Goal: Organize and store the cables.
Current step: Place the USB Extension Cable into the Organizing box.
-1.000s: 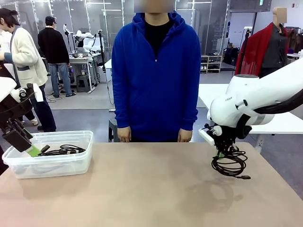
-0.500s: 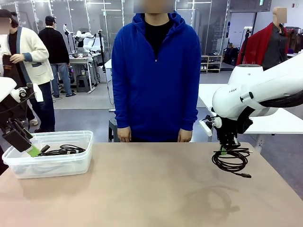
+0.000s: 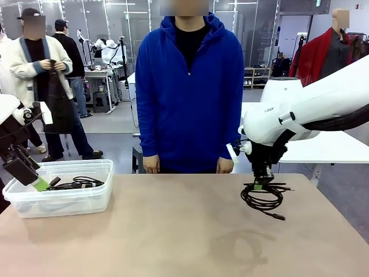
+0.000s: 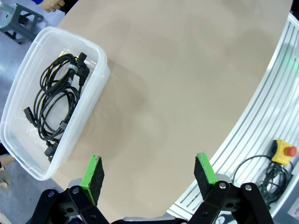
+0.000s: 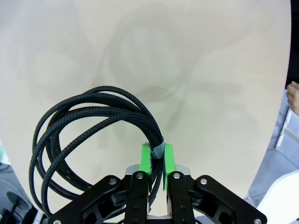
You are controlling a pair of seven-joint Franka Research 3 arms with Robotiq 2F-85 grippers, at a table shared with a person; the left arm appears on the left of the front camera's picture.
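Right claw (image 3: 258,186) is clamped narrow on a coiled cable (image 3: 262,200), its green pads (image 5: 146,160) pinching the grey tie that binds the loops. Gripping at the tie lets the whole coil hang as one bundle below the fingers, clear of the table (image 3: 173,231), with a plug end dangling at the bottom. The coil hangs over the right part of the table, well apart from the bin (image 3: 57,196) at the far left, so a long carry across looks to be what remains.

Left claw (image 4: 149,172) stands wide and holds nothing, poised just beside the bin, which already contains other cables (image 4: 56,102) lying loosely wound.

A person (image 3: 190,92) in a blue hoodie stands at the far edge, hands down. The tabletop between coil and bin is bare; the left arm near the bin's rim looks like the only thing that might crowd the drop.
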